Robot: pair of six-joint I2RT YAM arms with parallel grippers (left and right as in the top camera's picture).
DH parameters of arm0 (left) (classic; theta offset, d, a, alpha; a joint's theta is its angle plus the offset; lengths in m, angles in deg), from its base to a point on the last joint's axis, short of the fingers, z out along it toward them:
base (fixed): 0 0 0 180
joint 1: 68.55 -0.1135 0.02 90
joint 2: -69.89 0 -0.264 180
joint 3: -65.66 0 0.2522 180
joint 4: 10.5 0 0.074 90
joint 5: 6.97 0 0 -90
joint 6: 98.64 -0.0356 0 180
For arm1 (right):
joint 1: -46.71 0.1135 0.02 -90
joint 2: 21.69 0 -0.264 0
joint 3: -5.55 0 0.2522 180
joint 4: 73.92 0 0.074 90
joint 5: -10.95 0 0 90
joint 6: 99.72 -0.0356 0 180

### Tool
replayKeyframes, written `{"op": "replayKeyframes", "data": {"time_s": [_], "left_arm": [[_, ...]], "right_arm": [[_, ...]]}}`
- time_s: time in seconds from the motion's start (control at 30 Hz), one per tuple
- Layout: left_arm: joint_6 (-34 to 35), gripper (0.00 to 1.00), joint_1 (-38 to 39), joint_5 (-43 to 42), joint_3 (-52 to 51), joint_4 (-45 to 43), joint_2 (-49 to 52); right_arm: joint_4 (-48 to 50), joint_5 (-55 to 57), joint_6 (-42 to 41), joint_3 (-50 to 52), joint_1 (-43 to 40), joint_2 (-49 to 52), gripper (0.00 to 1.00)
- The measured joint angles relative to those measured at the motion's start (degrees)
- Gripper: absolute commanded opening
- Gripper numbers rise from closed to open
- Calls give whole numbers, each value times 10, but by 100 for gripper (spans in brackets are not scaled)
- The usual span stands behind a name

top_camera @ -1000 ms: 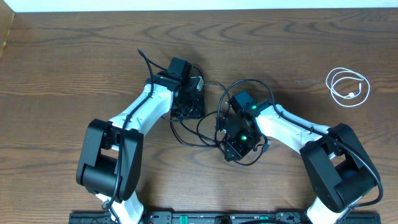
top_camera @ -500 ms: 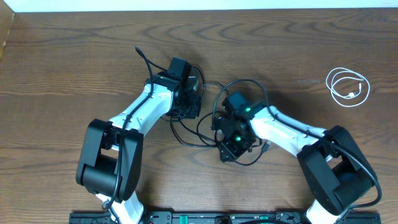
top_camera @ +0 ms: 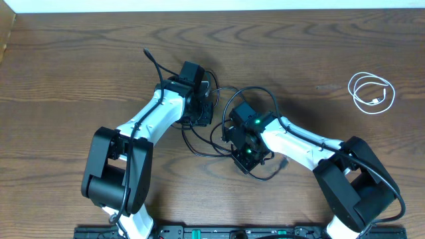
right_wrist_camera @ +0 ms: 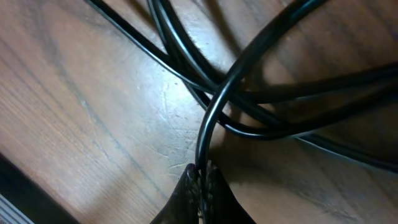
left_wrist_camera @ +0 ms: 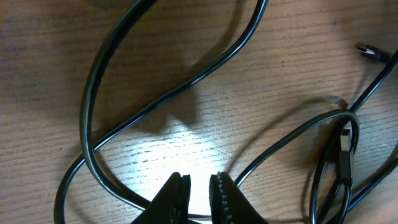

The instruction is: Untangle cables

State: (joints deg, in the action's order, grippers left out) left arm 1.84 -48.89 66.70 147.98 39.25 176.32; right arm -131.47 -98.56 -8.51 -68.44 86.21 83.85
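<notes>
overhead: the right arm (top_camera: 299,141) had been swung left into the black cable (top_camera: 199,150) tangled mid-way across the bench (top_camera: 80,66); the white cable (top_camera: 372,93) lay coiled well apart.
left wrist: the left gripper (left_wrist_camera: 200,186) was shown, jaws nearly together, any grip hidden.
right wrist: the right gripper (right_wrist_camera: 202,177) had just been clamped on the black cable, so pulling could likely begin.
</notes>
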Motion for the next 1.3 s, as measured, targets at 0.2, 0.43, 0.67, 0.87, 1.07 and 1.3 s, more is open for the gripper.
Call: {"op": "replayKeyframes", "data": {"time_s": [0.2,0.43,0.67,0.87,1.07,1.3], "left_arm": [[-8,17,-1,0,0,4,0],[-19,17,-33,0,0,11,0],[-26,28,-56,2,0,11,0],[-28,28,-56,18,0,11,0],[-28,29,-56,38,0,12,0],[-28,33,-56,47,0,12,0]], "right_arm": [[-20,-7,-1,-6,-6,-2,1],[-16,-87,13,-33,-60,-99,1],[45,-138,1,-64,-111,-251,1],[138,-155,-31,-66,-128,-352,1],[236,-142,-72,-67,-154,-433,1],[218,-82,-94,-69,-180,-481,1]]}}
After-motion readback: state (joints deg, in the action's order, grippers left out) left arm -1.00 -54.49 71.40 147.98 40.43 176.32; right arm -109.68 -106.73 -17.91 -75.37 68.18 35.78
